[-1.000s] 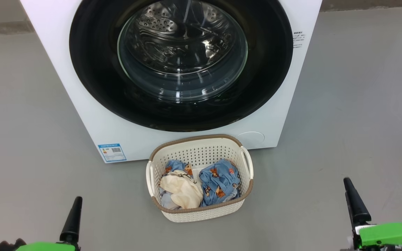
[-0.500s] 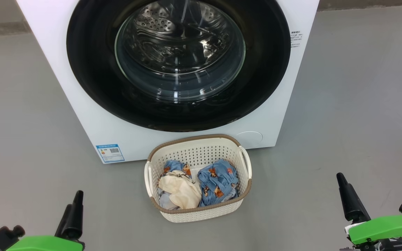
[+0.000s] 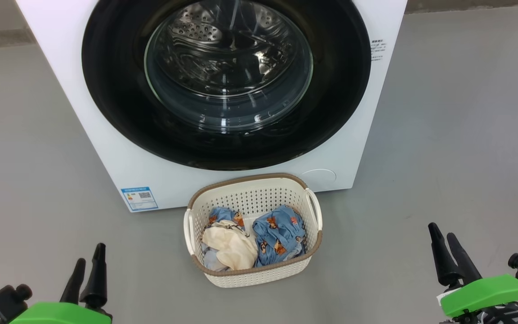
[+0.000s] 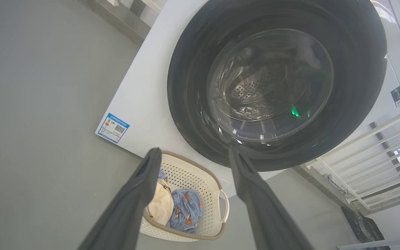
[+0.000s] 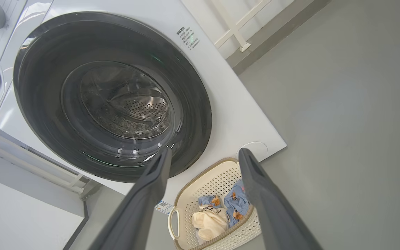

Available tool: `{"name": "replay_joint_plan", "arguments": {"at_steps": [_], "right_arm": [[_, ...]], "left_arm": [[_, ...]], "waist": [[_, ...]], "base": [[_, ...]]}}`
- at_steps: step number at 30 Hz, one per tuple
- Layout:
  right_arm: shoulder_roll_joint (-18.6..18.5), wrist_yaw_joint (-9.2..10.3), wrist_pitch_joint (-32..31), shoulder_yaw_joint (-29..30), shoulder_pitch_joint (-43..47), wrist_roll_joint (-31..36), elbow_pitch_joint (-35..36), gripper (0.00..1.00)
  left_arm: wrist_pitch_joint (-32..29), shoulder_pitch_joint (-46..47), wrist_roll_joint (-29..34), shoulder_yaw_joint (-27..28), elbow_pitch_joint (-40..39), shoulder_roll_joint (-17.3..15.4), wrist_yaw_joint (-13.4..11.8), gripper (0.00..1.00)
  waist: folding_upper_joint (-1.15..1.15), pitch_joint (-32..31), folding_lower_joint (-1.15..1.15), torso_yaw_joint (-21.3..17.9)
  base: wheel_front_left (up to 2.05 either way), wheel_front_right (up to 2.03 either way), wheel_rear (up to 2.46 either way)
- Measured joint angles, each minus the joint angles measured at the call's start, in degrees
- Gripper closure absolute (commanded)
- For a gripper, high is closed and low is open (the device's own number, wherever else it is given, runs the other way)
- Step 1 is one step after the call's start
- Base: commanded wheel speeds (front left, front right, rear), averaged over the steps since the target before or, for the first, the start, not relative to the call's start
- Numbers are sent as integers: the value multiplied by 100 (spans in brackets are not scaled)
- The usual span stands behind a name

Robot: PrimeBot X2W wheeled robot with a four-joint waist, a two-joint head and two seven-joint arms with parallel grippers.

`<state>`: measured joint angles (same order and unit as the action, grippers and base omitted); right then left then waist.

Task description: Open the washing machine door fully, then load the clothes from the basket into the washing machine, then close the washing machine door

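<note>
Both claws turned and crept up since a sec ago | left claw [image 3: 90, 253], right claw [image 3: 440, 230]: fingers spread wide, empty | round black-rimmed glass washing machine door [image 3: 119, 112]: shut | cream perforated plastic basket [image 3: 245, 177] with blue bear-print clothes [image 3: 279, 234]: just before it | imo hook the rim edge, pull along its arc

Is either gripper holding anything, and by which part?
Nothing held: the left gripper and right gripper are both open and empty, apart from the basket.

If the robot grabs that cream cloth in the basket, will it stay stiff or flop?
Probably flop: the cream cloth lies crumpled in soft folds. Likely light, looking thin. It touches the bear-print clothes in the basket, so one might drag along.
</note>
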<state>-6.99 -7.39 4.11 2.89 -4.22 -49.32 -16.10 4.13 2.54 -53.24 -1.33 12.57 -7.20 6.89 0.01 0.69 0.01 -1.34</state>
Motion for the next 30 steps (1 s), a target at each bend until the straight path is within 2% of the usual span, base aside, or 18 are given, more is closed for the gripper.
{"name": "replay_joint_plan", "arguments": {"at_steps": [30], "right_arm": [[-207, -1, 486, -221, -330, 2180, -93, 0]], "left_arm": [[490, 15, 2064, -23, -136, -285, 19, 0]], "waist": [[0, 137, 0, -52]], "base": [[0, 0, 0]]}}
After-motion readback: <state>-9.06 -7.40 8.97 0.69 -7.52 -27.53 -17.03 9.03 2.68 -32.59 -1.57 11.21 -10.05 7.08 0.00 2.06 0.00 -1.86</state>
